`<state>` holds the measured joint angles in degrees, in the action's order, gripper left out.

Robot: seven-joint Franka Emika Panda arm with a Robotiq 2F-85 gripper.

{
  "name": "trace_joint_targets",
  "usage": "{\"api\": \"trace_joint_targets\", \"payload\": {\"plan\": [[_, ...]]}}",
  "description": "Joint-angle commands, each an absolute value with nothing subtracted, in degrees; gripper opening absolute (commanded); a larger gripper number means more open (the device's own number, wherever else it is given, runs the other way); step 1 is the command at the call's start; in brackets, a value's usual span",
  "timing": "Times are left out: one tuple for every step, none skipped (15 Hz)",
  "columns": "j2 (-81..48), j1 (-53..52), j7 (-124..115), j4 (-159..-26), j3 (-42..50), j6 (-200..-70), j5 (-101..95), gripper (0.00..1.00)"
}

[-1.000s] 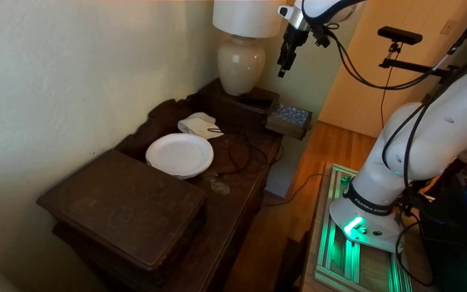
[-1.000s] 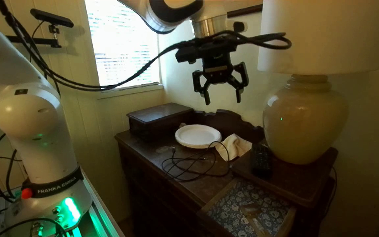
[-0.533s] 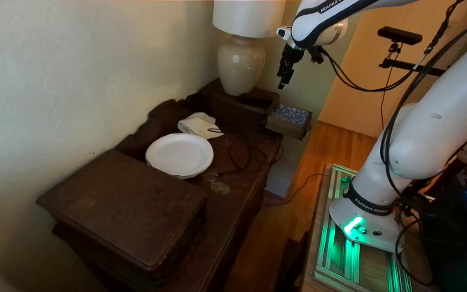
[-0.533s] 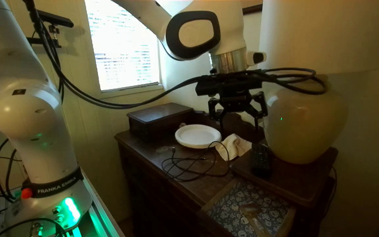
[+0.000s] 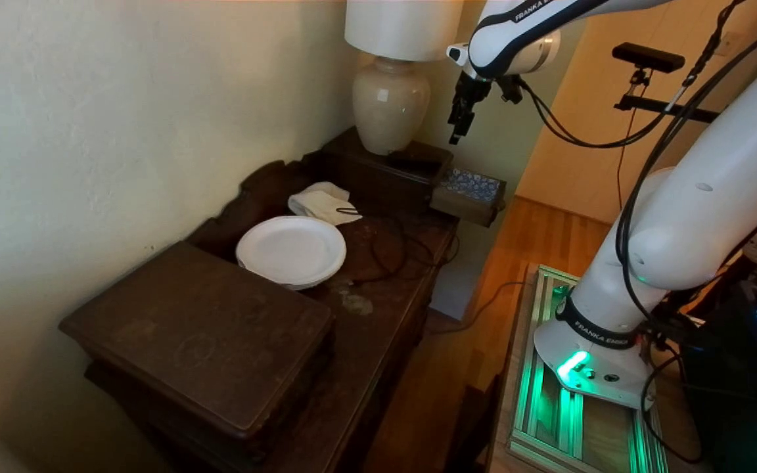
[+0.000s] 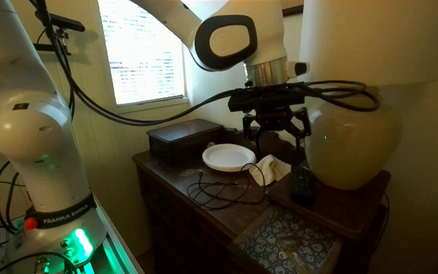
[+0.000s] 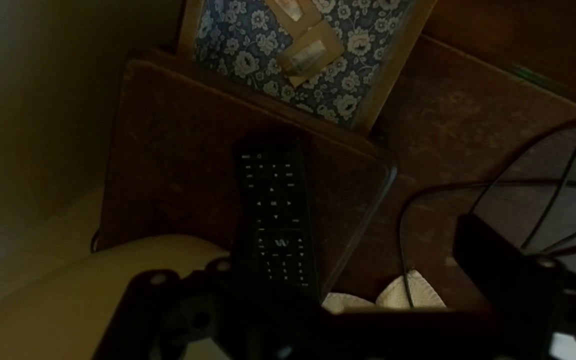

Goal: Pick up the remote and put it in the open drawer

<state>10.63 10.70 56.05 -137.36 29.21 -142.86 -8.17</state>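
Reaching for the remote (image 7: 275, 215) seems the current step, fingers (image 7: 495, 262) spread. Centring, then lowering over it should follow, near the edge of the surface (image 7: 183, 145) by the drawer (image 7: 358, 65).

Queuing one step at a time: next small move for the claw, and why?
Probably shift the claw slightly toward the lamp before lowering: in the wrist view, the remote shows off-centre, toward the lamp side of the open jaws.
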Motion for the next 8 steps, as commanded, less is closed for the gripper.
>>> {"api": "trace_joint_targets", "payload": {"plan": [[7.25,11.53,61.24,-134.79,28.43,-141.57,0.17,1.0],[6.19,11.37,63.86,-133.9,28.72,-141.14,3.03,1.0],[5.17,11.59,65.87,-133.15,28.67,-140.78,5.48,1.0],[3.76,12.04,68.0,-132.2,28.63,-140.89,7.48,1.0],[2.63,12.56,69.66,-131.53,28.39,-141.03,9.31,1.0],[1.38,13.2,71.73,-130.66,28.15,-140.84,10.73,1.0],[0.14,13.85,74.67,-129.69,28.04,-140.29,12.68,1.0],[-0.87,14.66,77.22,-128.92,27.67,-140.0,14.04,1.0]]}}
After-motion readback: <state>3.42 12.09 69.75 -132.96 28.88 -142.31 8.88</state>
